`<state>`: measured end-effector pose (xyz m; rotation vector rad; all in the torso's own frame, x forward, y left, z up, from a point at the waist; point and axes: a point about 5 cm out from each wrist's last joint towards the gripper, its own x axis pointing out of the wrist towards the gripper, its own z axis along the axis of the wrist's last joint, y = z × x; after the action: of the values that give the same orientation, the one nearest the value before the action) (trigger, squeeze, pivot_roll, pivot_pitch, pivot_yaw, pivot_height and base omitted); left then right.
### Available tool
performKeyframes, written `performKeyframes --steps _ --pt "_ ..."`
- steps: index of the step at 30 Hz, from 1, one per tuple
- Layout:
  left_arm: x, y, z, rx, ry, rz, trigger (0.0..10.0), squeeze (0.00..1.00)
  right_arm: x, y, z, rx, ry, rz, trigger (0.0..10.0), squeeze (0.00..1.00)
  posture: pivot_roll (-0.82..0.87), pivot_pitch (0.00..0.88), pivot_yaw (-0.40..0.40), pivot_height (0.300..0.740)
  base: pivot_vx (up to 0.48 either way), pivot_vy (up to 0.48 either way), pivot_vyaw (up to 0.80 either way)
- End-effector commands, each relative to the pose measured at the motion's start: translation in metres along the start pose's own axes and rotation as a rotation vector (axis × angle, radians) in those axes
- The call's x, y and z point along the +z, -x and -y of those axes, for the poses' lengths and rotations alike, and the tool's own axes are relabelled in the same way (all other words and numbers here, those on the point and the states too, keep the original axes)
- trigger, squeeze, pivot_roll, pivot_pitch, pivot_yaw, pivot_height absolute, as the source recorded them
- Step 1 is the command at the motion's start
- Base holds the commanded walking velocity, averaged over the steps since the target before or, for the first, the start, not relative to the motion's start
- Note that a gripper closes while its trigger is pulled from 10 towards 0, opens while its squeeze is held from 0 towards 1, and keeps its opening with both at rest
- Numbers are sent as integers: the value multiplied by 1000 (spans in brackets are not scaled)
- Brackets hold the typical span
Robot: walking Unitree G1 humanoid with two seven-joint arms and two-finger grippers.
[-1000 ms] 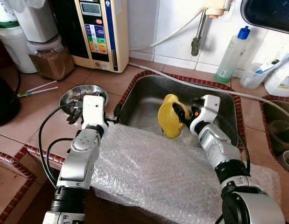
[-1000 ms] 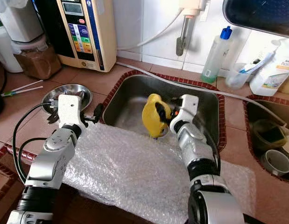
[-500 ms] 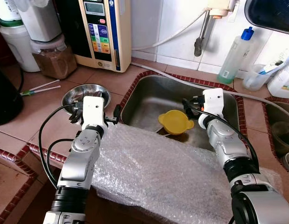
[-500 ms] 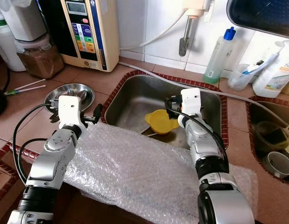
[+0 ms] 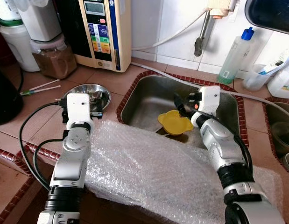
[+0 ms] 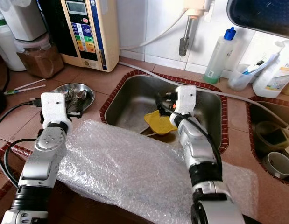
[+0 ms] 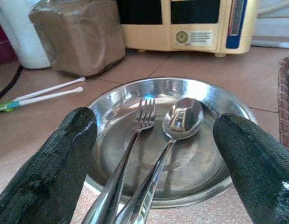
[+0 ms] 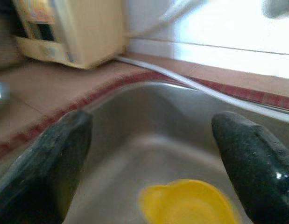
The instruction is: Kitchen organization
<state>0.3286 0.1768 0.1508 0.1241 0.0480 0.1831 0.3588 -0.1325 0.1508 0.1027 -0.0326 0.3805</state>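
**Yellow bowl dropped in the sink, left arm swung over to the cutlery dish**

Since a second ago the right gripper (image 5: pixel 182 103) has let go of the yellow bowl (image 5: pixel 175 122), which now sits on the sink (image 5: pixel 149 95) floor, and the left arm has swung left. Closest to the robot, bubble wrap (image 5: pixel 153 168) covers the counter edge. Just past it, the left gripper (image 7: pixel 156 140) hangs with fingers spread wide over the steel dish (image 7: pixel 111 100), where a fork (image 7: pixel 135 135) and a spoon (image 7: pixel 179 119) lie side by side. Over the sink, the right gripper's fingers are spread too, empty, just above the bowl. Further back, a water machine (image 5: pixel 103 32) stands against the wall.
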Motion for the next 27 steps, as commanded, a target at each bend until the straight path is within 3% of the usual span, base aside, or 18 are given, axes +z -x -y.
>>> performKeyframes --steps 1,3,8,27 --pt "0 -4 1 -25 -12 -26 10000 0 8 1 -14 102 2 28 10000 0 -3 60 -21 740 0 0 0" --pt "1 -8 2 -48 2 -39 10000 0 10 9 -30 221 48 24 10000 0 -10 59 -18 740 0 0 0" --pt "4 -13 3 -65 8 -48 10000 0 10 18 -40 314 72 1 10000 0 -13 58 -17 740 0 0 0" --pt "4 -15 3 -71 9 -53 10000 0 14 26 -43 325 65 -29 10000 0 -13 58 -17 740 0 0 0"
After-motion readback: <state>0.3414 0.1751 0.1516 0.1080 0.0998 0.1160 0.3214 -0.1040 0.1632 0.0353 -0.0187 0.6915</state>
